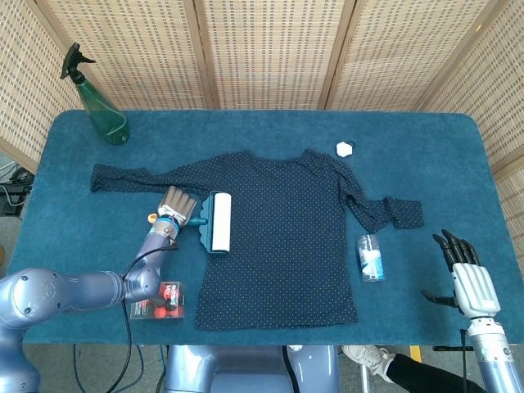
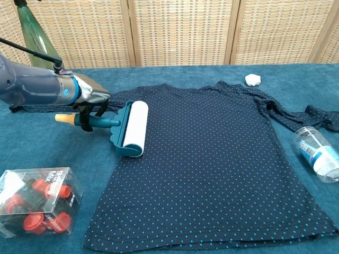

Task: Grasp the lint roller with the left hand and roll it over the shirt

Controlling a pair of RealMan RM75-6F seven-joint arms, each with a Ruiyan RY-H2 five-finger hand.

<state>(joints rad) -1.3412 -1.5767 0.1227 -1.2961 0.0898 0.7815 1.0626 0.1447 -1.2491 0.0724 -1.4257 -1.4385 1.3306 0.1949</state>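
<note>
A dark blue dotted shirt (image 1: 286,229) (image 2: 212,159) lies flat on the blue table cloth. The lint roller (image 1: 218,222) (image 2: 131,128), teal with a white roll and an orange handle tip, rests on the shirt's left edge near the sleeve. My left hand (image 1: 176,205) (image 2: 89,98) grips its teal handle, fingers wrapped over it. My right hand (image 1: 465,273) hovers at the table's front right corner with its fingers spread and nothing in it; the chest view does not show it.
A green spray bottle (image 1: 100,98) stands at the back left. A clear box of red caps (image 2: 38,207) sits at the front left. A clear plastic bottle (image 1: 371,257) (image 2: 318,153) lies right of the shirt. A small white object (image 1: 345,148) is near the collar.
</note>
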